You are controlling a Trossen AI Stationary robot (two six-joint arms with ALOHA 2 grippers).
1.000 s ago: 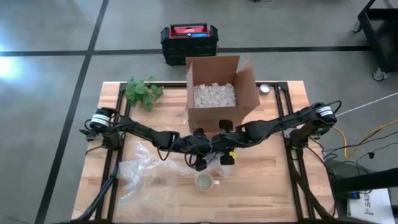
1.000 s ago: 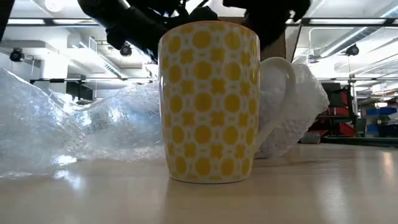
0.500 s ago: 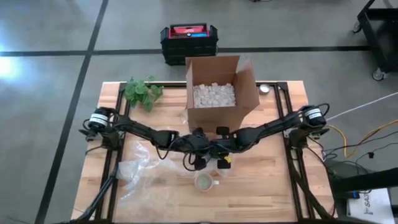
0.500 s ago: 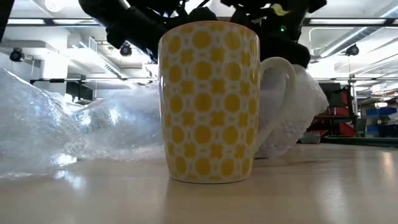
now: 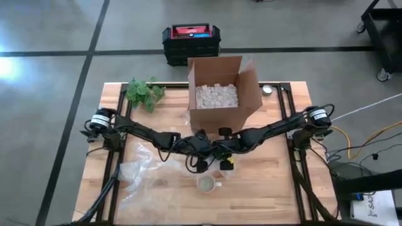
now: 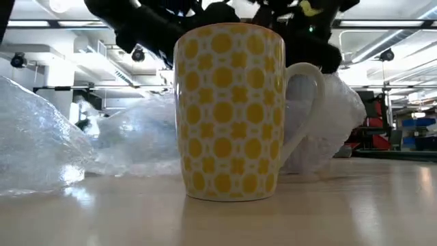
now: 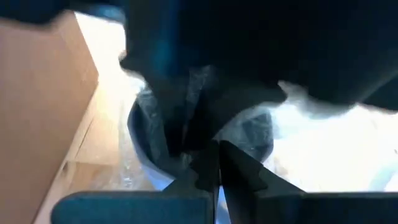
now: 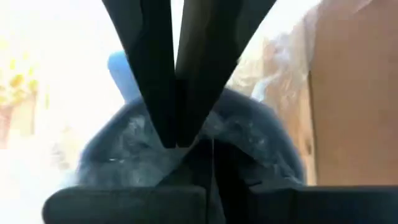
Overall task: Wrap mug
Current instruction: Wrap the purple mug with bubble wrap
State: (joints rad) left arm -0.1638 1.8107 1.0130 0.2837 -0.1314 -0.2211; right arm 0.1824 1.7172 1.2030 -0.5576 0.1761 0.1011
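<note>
- The mug, white with a yellow pattern, stands upright on the wooden worktop toward its near edge, about midway across, with its handle pointing right in the low view.
- From above, the mug sits just near of the spot where the two arms meet, apart from both claws.
- A sheet of clear bubble wrap lies crumpled on the left near part of the worktop; in the low view it rises to the left of and behind the mug.
- The left claw reaches in from the left to the middle of the worktop, its fingers pressed together on a fold of bubble wrap, as its wrist view shows.
- The right claw comes in from the right and meets the left one; in its wrist view the two fingers are closed on the same clear plastic.
- A second wad of bubble wrap shows behind the mug's handle in the low view.
- An open cardboard box holding white packing bits stands at the far middle of the worktop, just beyond the claws.
- A green leafy plant lies at the far left.
- A black and red case sits on the floor beyond the worktop.
</note>
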